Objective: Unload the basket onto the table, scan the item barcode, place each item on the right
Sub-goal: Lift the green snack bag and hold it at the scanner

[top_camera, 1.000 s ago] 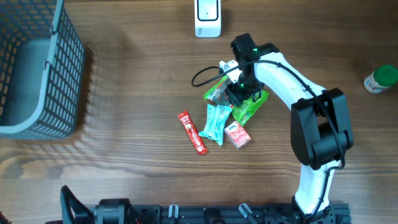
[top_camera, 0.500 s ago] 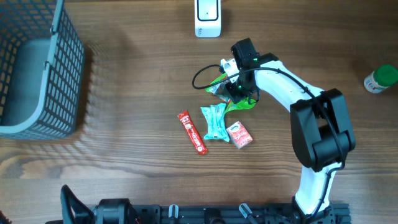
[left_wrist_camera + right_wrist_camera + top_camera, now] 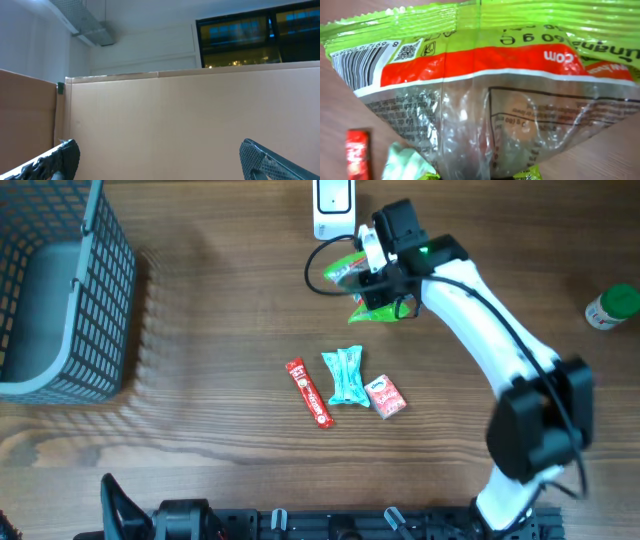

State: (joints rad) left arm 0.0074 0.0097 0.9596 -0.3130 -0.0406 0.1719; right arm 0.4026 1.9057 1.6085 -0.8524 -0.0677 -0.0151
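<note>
Right claw point(image 3: 378, 283) lifted green snack bag point(image 3: 345, 270) to upper center near scanner point(image 3: 333, 210), pinching it; left claw point(image 3: 162, 162) was spread.

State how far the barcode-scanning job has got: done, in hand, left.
Done: the right tool is shut on the green packet. In hand: the packet hangs beside the white scanner, its barcode showing in the right wrist view. Left: presenting that barcode to the scanner; the red stick, teal packet and pink box lie on the table, apparently waiting.
</note>
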